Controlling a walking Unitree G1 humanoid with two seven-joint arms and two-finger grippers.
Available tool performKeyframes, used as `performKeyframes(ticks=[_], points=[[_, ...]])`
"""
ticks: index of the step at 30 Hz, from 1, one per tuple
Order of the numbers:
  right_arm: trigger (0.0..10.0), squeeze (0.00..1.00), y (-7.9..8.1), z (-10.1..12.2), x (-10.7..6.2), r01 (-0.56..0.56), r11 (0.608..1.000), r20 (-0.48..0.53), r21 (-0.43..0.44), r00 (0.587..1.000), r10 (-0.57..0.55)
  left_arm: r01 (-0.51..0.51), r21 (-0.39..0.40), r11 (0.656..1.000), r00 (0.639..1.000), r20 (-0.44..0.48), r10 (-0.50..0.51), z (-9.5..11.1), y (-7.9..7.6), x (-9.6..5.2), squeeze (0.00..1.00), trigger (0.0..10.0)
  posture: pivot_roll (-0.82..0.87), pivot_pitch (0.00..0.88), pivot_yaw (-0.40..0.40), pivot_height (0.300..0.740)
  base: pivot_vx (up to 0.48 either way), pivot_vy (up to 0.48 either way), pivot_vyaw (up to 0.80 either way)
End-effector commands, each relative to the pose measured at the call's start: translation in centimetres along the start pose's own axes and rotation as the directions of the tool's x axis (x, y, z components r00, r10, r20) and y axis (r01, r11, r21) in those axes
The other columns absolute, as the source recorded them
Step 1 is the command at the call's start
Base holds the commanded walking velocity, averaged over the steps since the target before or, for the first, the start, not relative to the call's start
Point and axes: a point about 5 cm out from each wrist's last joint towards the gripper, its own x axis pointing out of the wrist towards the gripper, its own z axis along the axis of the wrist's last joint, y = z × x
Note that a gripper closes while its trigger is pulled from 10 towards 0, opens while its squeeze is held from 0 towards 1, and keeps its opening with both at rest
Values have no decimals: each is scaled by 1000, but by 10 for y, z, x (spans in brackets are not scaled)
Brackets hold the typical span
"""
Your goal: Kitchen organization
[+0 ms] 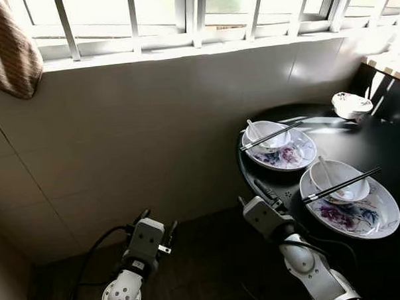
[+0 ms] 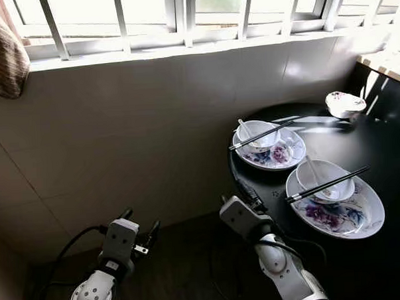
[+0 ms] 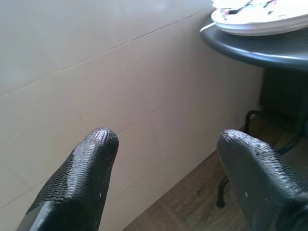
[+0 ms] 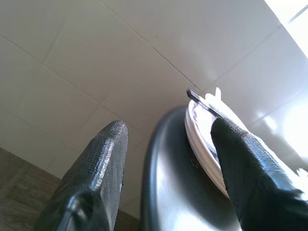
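**Reaching for the near place setting**

Standing at the rim of the round black table (image 1: 379,149), the right gripper (image 1: 263,194) has its fingers parted and holds nothing. Just ahead and to its right lies the nearer white floral plate (image 1: 369,216) with a white bowl (image 1: 347,177), and black chopsticks (image 1: 341,186) laid across it, their long axis running crosswise to the fingers. The left gripper (image 1: 158,226), also spread and empty, hangs well apart by the tiled wall (image 1: 133,146). By my judgement the right arm is the nearer.
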Motion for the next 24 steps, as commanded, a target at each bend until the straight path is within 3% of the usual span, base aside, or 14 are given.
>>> performKeyframes(ticks=[1,5,14,24], points=[[10000,0,-2,-1,0,-3,1000,-8,-13,1000,3,7,2,1000,1000,0,-7,1,0,1,0,10000,19,0,-41,740,0,0,-800],[10000,0,-5,-5,0,-1,997,-38,-83,999,-2,10,3,1000,1000,-4,-10,0,-1,2,0,10000,18,0,-41,740,0,0,-800],[10000,0,-3,-8,-3,-54,993,-39,-105,998,50,14,0,1000,1000,-10,-14,-1,-2,2,0,10000,15,0,-39,740,0,0,0],[10000,0,-14,-26,-11,-52,963,-158,-266,987,9,20,-6,1000,1000,-14,-20,-2,-2,3,0,10000,7,0,-37,740,0,0,0]])
